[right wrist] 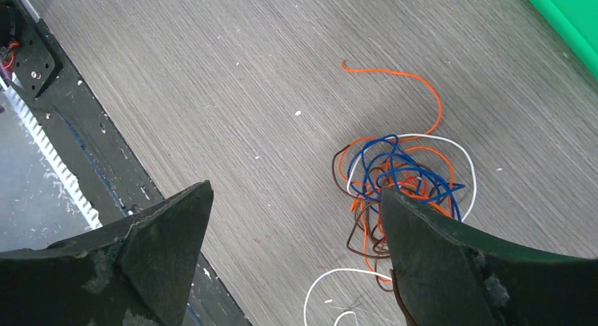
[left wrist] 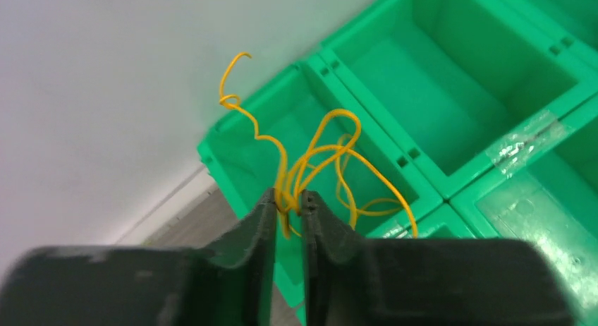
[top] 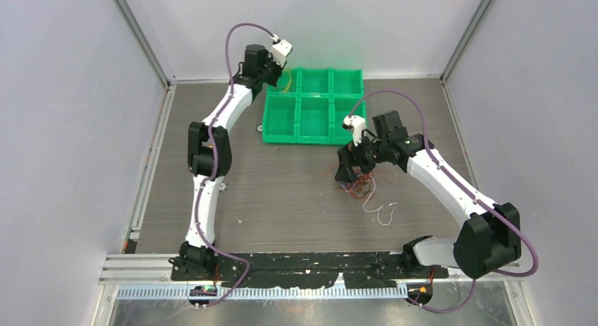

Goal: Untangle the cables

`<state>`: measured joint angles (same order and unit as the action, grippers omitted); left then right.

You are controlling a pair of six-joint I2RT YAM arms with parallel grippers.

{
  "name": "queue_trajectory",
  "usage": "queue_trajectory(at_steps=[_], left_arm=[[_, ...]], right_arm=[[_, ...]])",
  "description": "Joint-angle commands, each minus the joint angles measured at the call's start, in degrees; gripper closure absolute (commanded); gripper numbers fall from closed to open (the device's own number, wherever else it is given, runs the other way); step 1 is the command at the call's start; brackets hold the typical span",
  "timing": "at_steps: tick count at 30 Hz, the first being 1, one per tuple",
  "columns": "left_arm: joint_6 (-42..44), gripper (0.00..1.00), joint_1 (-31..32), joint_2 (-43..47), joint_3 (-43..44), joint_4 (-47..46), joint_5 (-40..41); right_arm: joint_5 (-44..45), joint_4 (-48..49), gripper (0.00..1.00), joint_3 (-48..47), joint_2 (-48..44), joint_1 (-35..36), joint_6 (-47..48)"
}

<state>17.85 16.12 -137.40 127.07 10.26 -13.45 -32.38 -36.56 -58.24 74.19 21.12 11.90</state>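
Observation:
My left gripper (left wrist: 288, 197) is shut on a yellow cable (left wrist: 321, 153) and holds it over the far-left compartment of the green bin tray (left wrist: 430, 100); the cable's loops hang above that compartment. In the top view the left gripper (top: 276, 75) sits at the tray's back-left corner. A tangle of orange, blue, brown and white cables (right wrist: 395, 178) lies on the table. My right gripper (right wrist: 296, 195) is open above the table just left of the tangle, its right finger over the tangle's edge. The tangle shows in the top view (top: 361, 187) beside the right gripper (top: 347, 172).
The green tray (top: 314, 106) with six compartments stands at the back middle of the table. Loose white cable loops (top: 381, 212) lie near the tangle. The black base plate (right wrist: 42, 79) and table front edge lie in front of the right gripper.

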Motion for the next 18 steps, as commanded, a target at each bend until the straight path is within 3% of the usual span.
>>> queue_trajectory(at_steps=[1,8,12,15,18], left_arm=[[2.68,0.71,0.16,0.72,3.06,5.46,-0.75],[4.39,0.39,-0.31,6.19,3.20,8.75,-2.77],[4.31,0.30,-1.46,11.70,2.51,12.44,-4.43],[2.25,0.18,-3.06,18.77,-2.02,12.58,-7.76],[-3.43,0.07,-5.82,28.91,-12.11,9.25,-18.25]], right_arm=[[-2.49,-0.19,0.04,-0.46,0.59,-0.22,0.54],[-2.51,-0.55,0.05,-0.62,-0.20,-0.19,0.67],[-2.51,-0.60,0.01,-0.74,-0.50,-0.28,0.78],[-3.43,-0.46,0.20,-0.93,-0.40,-0.29,0.86],[-6.18,0.42,0.41,-1.38,-0.31,-0.29,0.05]])
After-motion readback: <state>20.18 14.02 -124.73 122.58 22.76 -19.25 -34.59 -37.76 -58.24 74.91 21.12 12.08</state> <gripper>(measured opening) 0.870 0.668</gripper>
